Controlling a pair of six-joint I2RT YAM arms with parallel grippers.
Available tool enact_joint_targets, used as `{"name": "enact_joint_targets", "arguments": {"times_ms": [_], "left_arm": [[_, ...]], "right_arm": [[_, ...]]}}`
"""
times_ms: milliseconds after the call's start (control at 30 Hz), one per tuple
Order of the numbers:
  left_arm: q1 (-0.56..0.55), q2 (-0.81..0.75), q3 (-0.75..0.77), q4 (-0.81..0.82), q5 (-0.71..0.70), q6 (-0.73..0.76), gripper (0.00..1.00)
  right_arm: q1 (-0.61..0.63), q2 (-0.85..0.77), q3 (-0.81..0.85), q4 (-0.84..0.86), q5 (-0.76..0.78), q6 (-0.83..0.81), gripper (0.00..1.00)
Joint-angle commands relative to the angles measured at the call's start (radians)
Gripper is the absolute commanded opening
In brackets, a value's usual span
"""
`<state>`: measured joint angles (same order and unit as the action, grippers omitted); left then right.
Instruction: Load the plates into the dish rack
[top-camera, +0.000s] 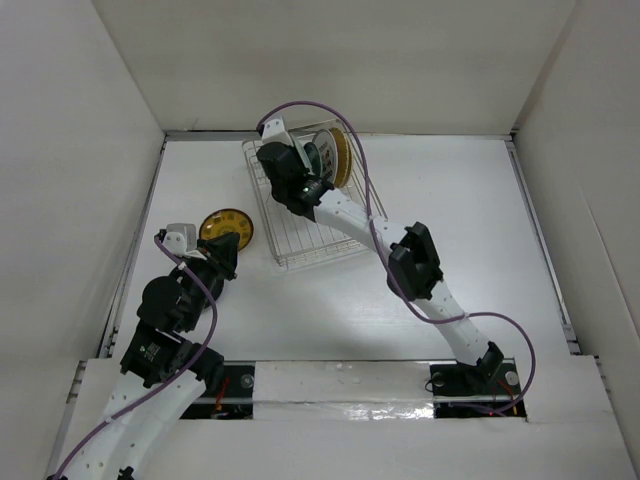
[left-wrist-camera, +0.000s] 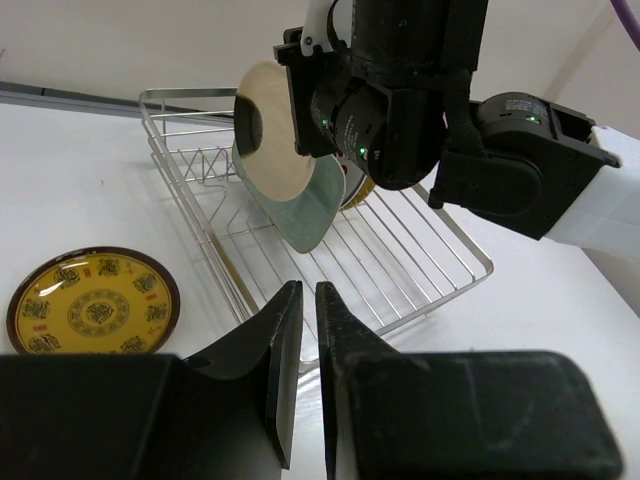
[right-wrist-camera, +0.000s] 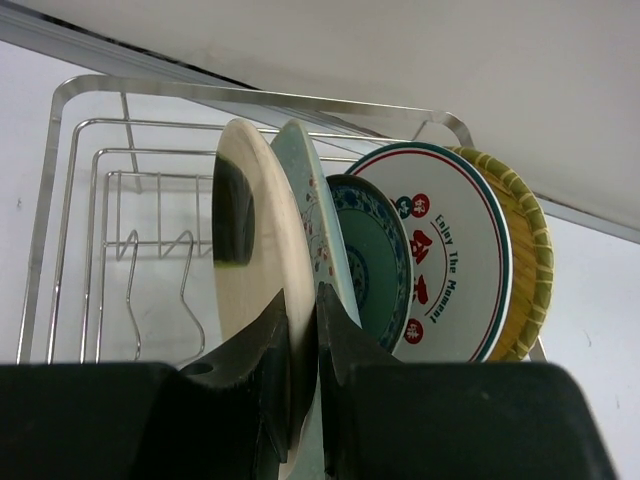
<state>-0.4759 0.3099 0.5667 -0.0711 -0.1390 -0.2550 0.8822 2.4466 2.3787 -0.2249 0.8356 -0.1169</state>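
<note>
The silver wire dish rack (top-camera: 318, 238) sits at the table's middle back. At its far end several plates stand on edge: round tan (right-wrist-camera: 527, 255), white with red marks (right-wrist-camera: 450, 250), teal-patterned (right-wrist-camera: 375, 262) and pale green squarish (right-wrist-camera: 312, 215). My right gripper (right-wrist-camera: 302, 297) is shut on the rim of the glossy cream plate (right-wrist-camera: 262, 235), holding it upright over the rack beside the pale green dish. The cream plate also shows in the left wrist view (left-wrist-camera: 278, 150). The yellow-and-dark-brown plate (top-camera: 226, 226) lies flat on the table left of the rack. My left gripper (left-wrist-camera: 308, 300) is shut and empty, just near of that plate (left-wrist-camera: 92, 312).
White walls enclose the table on the left, back and right. The right arm (top-camera: 400, 250) stretches diagonally over the rack's near right corner. The rack's near slots (left-wrist-camera: 400, 250) hold nothing.
</note>
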Motion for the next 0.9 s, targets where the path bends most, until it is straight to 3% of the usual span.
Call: {"name": "enact_joint_targets", "arguments": {"times_ms": [0,400,867], "left_arm": [[0.0,0.003,0.012,0.05,-0.005,0.002,0.09],[0.0,0.024,0.012,0.051,-0.017,0.002,0.09],[0.0,0.029,0.012,0.05,-0.031,0.003,0.09]], "right_arm": [[-0.012,0.032,0.054,0.061,0.075,-0.033,0.0],[-0.012,-0.13,-0.064,0.274,0.151,-0.053,0.0],[-0.022,0.012,0.003,0.118,0.047,0.077,0.0]]}}
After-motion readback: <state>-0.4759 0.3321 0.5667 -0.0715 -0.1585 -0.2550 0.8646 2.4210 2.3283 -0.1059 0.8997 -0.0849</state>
